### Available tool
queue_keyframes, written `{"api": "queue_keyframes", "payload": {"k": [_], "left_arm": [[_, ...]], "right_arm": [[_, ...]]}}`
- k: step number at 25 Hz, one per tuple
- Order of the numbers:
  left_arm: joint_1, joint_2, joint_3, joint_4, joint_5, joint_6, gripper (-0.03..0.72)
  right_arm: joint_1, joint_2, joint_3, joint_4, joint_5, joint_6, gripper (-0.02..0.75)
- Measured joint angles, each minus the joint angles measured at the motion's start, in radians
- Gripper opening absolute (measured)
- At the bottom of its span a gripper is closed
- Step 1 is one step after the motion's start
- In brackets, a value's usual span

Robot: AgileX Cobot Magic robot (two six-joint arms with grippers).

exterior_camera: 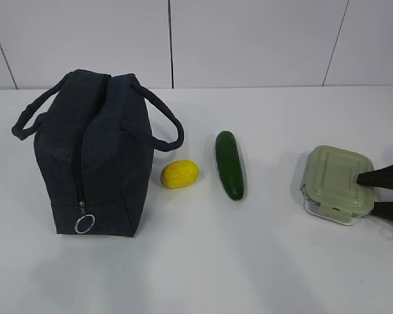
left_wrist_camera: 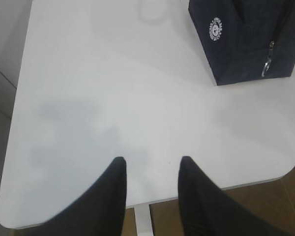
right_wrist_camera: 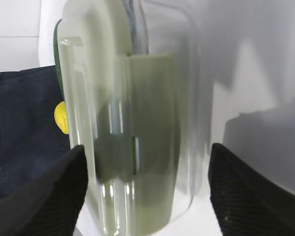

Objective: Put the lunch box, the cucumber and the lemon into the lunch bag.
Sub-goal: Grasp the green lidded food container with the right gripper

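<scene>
One lunch bag [exterior_camera: 95, 157], one lemon [exterior_camera: 179, 174], one cucumber [exterior_camera: 230, 165], one lunch box [exterior_camera: 335, 183] on white surface [exterior_camera: 203, 261]. Round white logo [left_wrist_camera: 216, 29] on bag side, writing too small to read. Right gripper [exterior_camera: 374, 193] wide, jaws straddling lunch box at right; contact unclear. Left gripper [left_wrist_camera: 152, 169] partly open, empty, above bare surface, apart from bag.

Left gripper [left_wrist_camera: 152, 169]: two matte black fingers [left_wrist_camera: 113, 196] with tapered, rounded tips and finely ribbed inner surfaces. Right gripper [right_wrist_camera: 147, 162]: identical black fingers [right_wrist_camera: 246, 191], dotted grip texture on the pads. No cables, screws or markings visible.
</scene>
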Motion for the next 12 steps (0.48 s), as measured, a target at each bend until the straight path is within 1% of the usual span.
{"api": "queue_keyframes", "payload": {"k": [4, 12], "left_arm": [[0.000, 0.000, 0.000, 0.000, 0.000, 0.000, 0.239], [0.000, 0.000, 0.000, 0.000, 0.000, 0.000, 0.239]], "right_arm": [[0.000, 0.010, -0.020, 0.028, 0.000, -0.036, 0.568], [0.000, 0.028, -0.038, 0.028, 0.003, -0.039, 0.568]]}}
